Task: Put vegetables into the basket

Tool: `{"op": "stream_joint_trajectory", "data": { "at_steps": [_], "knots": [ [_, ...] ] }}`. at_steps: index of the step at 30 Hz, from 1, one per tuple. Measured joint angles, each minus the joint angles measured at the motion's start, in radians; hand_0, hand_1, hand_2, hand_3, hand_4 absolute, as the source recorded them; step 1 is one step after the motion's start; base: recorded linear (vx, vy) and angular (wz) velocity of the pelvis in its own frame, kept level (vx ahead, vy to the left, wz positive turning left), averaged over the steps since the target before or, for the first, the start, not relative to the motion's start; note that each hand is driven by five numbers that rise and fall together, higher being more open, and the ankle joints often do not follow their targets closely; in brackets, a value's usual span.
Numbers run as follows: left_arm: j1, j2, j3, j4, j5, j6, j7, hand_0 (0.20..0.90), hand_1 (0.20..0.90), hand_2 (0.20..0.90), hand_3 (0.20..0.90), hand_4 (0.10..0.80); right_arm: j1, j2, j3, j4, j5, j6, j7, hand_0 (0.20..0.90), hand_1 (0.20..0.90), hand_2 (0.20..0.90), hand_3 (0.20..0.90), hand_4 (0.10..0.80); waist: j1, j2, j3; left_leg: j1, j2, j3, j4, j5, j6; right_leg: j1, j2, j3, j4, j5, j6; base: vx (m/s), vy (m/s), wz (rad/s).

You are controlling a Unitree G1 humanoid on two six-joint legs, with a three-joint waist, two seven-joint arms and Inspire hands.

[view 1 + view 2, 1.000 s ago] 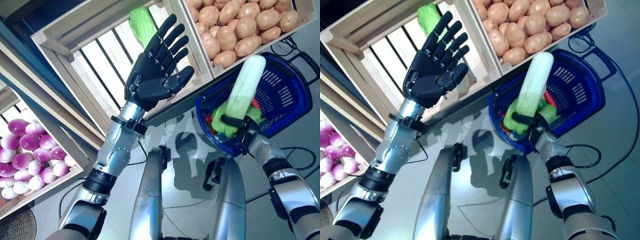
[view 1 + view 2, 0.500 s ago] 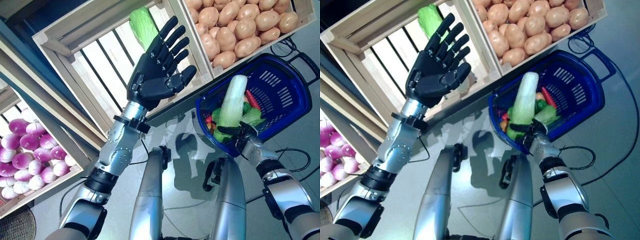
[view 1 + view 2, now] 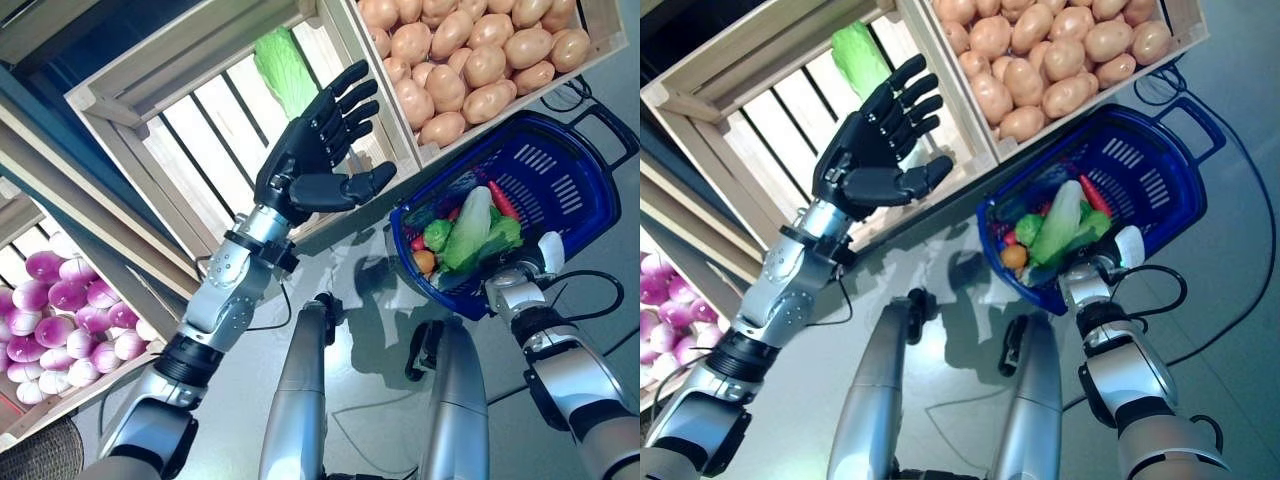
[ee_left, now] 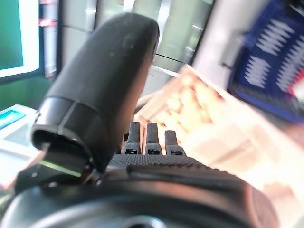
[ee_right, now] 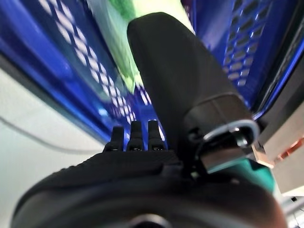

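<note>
The blue plastic basket (image 3: 585,195) stands on the floor below the wooden stand. A long pale green cabbage (image 3: 468,228) lies in it among a red pepper (image 3: 503,200), a green leafy piece (image 3: 437,235) and a small orange vegetable (image 3: 425,261). My right hand (image 3: 546,254) is open at the basket's near rim and holds nothing; its wrist view shows the basket wall (image 5: 71,71) and the cabbage (image 5: 118,42) past its thumb. My left hand (image 3: 310,160) is open and raised before a slatted crate, just below a green cabbage (image 3: 284,58).
The wooden stand's slatted crate (image 3: 190,120) is behind my left hand, and another crate (image 3: 400,110) overhangs the basket's far side. A lower shelf (image 3: 60,300) is at the left. A wicker object (image 3: 40,455) sits at the bottom left. Grey floor (image 3: 370,300) lies between stand and basket.
My right hand lowered the long cabbage into the basket and let go of it; the cabbage now lies among the other vegetables. My left hand stayed raised and tipped slightly.
</note>
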Motion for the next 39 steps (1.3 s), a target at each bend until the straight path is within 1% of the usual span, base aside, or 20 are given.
{"op": "stream_joint_trajectory", "data": {
  "at_steps": [1,2,4,5,6,8,10,11,14,15,16,19,21,23,25,29,33,35,37,39],
  "knots": [
    [0.0,0.034,0.0,0.0,0.078,0.001,0.032,0.9,0.9,0.9,0.9,0.8,0.0,-0.013,0.001,-0.019,0.0,0.0,-0.004,0.9,0.9,0.9,0.9,0.8,0.0,0.001,0.0,0.001,0.0,-0.001,-0.014,0.003,0.0,0.0,0.0,-0.004,-0.011,0.002,-0.002,0.001,-0.017,0.07],
    [0.004,0.093,0.001,0.002,0.221,0.005,0.083,0.9,0.9,0.9,0.9,0.8,0.007,-0.029,-0.001,-0.053,0.007,-0.002,-0.005,0.9,0.9,0.9,0.9,0.8,0.001,0.001,0.0,0.006,0.0,-0.001,-0.024,0.004,-0.002,0.005,0.0,-0.006,-0.018,0.003,-0.004,0.002,-0.022,0.04],
    [0.003,0.171,0.005,0.002,0.387,0.013,0.122,0.9,0.9,0.9,0.9,0.8,0.036,-0.049,-0.003,-0.115,0.013,-0.024,-0.004,0.9,0.9,0.9,0.9,0.8,0.003,0.002,0.0,0.019,0.0,-0.001,-0.039,0.006,-0.004,0.016,0.001,-0.009,-0.03,0.002,-0.004,0.0,0.0,0.0],
    [0.004,0.221,0.005,0.002,0.462,0.022,0.133,0.9,0.9,0.9,0.9,0.8,0.06,-0.057,-0.003,-0.152,0.014,-0.049,-0.004,0.9,0.9,0.9,0.9,0.8,0.003,0.002,0.0,0.028,0.0,-0.001,-0.049,0.006,-0.006,0.025,0.002,-0.01,-0.038,0.002,-0.004,0.0,0.0,0.0],
    [0.004,0.255,0.006,0.002,0.492,0.034,0.135,0.9,0.9,0.9,0.9,0.8,0.08,-0.062,-0.003,-0.174,0.02,-0.07,-0.004,0.9,0.9,0.9,0.9,0.8,0.003,0.003,0.0,0.038,0.0,-0.001,-0.056,0.007,-0.006,0.034,0.002,-0.011,-0.045,0.002,-0.004,0.0,0.0,0.0],
    [0.005,0.287,0.012,0.001,0.506,0.05,0.136,0.9,0.9,0.9,0.9,0.8,0.12,-0.069,-0.011,-0.211,0.048,-0.105,-0.001,0.9,0.9,0.9,0.9,0.8,0.004,0.004,0.0,0.051,0.0,0.001,-0.064,0.006,-0.005,0.046,0.001,-0.011,-0.053,0.002,-0.004,0.0,0.0,0.0],
    [0.006,0.33,0.032,0.001,0.583,0.073,0.153,0.9,0.9,0.9,0.9,0.8,0.208,-0.072,-0.044,-0.281,0.07,-0.167,0.013,0.9,0.9,0.9,0.9,0.8,0.001,0.004,0.0,0.057,0.001,0.002,-0.076,0.004,0.001,0.053,0.001,-0.011,-0.063,0.001,-0.005,0.0,0.0,0.0],
    [0.006,0.349,0.032,0.001,0.611,0.077,0.159,0.9,0.9,0.9,0.9,0.8,0.232,-0.074,-0.05,-0.304,0.081,-0.18,0.018,0.9,0.9,0.9,0.9,0.8,0.001,0.004,0.0,0.055,0.002,0.002,-0.076,0.004,0.001,0.051,0.001,-0.011,-0.063,0.001,-0.005,0.0,0.0,0.0],
    [0.006,0.419,0.032,0.002,0.755,0.115,0.185,0.9,0.9,0.9,0.9,0.8,0.326,-0.075,-0.062,-0.379,0.091,-0.201,0.044,0.9,0.9,0.9,0.9,0.8,-0.011,0.005,0.0,0.054,0.006,0.009,-0.077,0.002,0.004,0.047,0.001,-0.007,-0.065,0.0,-0.006,0.025,0.028,-0.03],
    [0.004,0.45,0.027,0.002,0.838,0.126,0.192,0.9,0.9,0.9,0.9,0.8,0.364,-0.077,-0.065,-0.421,0.095,-0.21,0.055,0.9,0.9,0.9,0.9,0.8,-0.019,0.005,0.0,0.053,0.01,0.014,-0.077,0.002,0.005,0.046,0.001,-0.006,-0.065,0.0,-0.006,0.029,0.038,-0.04],
    [0.0,0.492,0.009,0.003,0.906,0.139,0.208,0.9,0.9,0.9,0.9,0.8,0.4,-0.077,-0.064,-0.461,0.101,-0.221,0.067,0.9,0.9,0.9,0.9,0.8,-0.031,0.005,0.0,0.053,0.012,0.017,-0.077,0.002,0.005,0.046,0.001,-0.007,-0.065,0.0,-0.006,0.028,0.028,-0.04],
    [-0.029,0.533,-0.028,0.02,1.039,0.154,0.245,0.9,0.9,0.9,0.9,0.8,0.442,-0.078,-0.064,-0.494,0.11,-0.243,0.077,0.9,0.9,0.9,0.9,0.8,-0.048,0.006,0.001,0.053,0.015,0.023,-0.078,0.001,0.006,0.043,0.002,-0.008,-0.065,0.0,-0.006,0.018,0.016,-0.03],
    [-0.102,0.567,-0.114,0.05,1.117,0.155,0.276,0.9,0.9,0.9,0.9,0.8,0.467,-0.079,-0.063,-0.534,0.131,-0.272,0.078,0.9,0.9,0.9,0.9,0.8,-0.064,0.006,0.001,0.052,0.018,0.025,-0.077,0.001,0.006,0.041,0.003,-0.006,-0.064,0.0,-0.007,0.018,0.016,-0.02],
    [-0.147,0.568,-0.169,0.065,1.126,0.151,0.323,0.9,0.9,0.9,0.9,0.8,0.467,-0.078,-0.058,-0.535,0.131,-0.287,0.081,0.9,0.9,0.9,0.9,0.8,-0.078,0.006,0.001,0.054,0.023,0.032,-0.077,0.0,0.006,0.04,0.004,-0.004,-0.064,0.0,-0.006,0.032,0.032,-0.05],
    [-0.172,0.566,-0.214,0.088,1.21,0.108,0.403,0.9,0.9,0.9,0.9,0.8,0.466,-0.079,-0.057,-0.538,0.133,-0.299,0.089,0.9,0.9,0.9,0.9,0.8,-0.094,0.006,0.0,0.055,0.033,0.044,-0.072,0.0,0.007,0.041,0.006,-0.001,-0.064,0.0,-0.006,0.017,0.045,-0.04],
    [-0.278,0.556,-0.397,0.184,1.359,0.027,0.526,0.9,0.9,0.9,0.9,0.8,0.446,-0.081,-0.021,-0.546,0.14,-0.3,0.109,0.9,0.9,0.9,0.9,0.8,-0.112,0.005,0.0,0.058,0.048,0.06,-0.059,-0.004,0.013,0.041,0.017,0.011,-0.063,0.002,-0.003,0.01,0.048,-0.09],
    [-0.282,0.497,-0.475,0.288,1.415,-0.011,0.631,0.9,0.9,0.9,0.9,0.8,0.445,-0.084,0.017,-0.576,0.139,-0.3,0.111,0.9,0.9,0.9,0.9,0.8,-0.125,0.005,0.0,0.067,0.057,0.076,-0.053,-0.013,0.022,0.042,0.021,0.019,-0.058,0.003,-0.003,0.002,0.054,-0.1],
    [-0.28,0.466,-0.497,0.335,1.43,-0.038,0.674,0.9,0.9,0.9,0.9,0.8,0.447,-0.084,0.026,-0.576,0.139,-0.3,0.112,0.9,0.9,0.9,0.9,0.8,-0.129,0.005,0.0,0.07,0.059,0.076,-0.053,-0.013,0.022,0.045,0.023,0.022,-0.059,0.004,-0.003,-0.005,0.073,-0.02],
    [-0.28,0.443,-0.505,0.378,1.437,-0.084,0.679,0.9,0.9,0.9,0.9,0.8,0.446,-0.084,0.029,-0.581,0.139,-0.3,0.124,0.9,0.9,0.9,0.9,0.8,-0.136,0.004,0.0,0.071,0.065,0.077,-0.053,-0.013,0.022,0.045,0.03,0.025,-0.062,0.006,-0.003,-0.014,0.072,-0.06],
    [-0.281,0.444,-0.537,0.388,1.461,-0.1,0.67,0.9,0.9,0.9,0.9,0.8,0.445,-0.085,0.034,-0.599,0.139,-0.3,0.14,0.9,0.9,0.9,0.9,0.8,-0.143,0.004,0.0,0.071,0.069,0.078,-0.054,-0.013,0.022,0.044,0.036,0.029,-0.065,0.009,-0.001,-0.012,0.055,-0.06]
  ]
}}
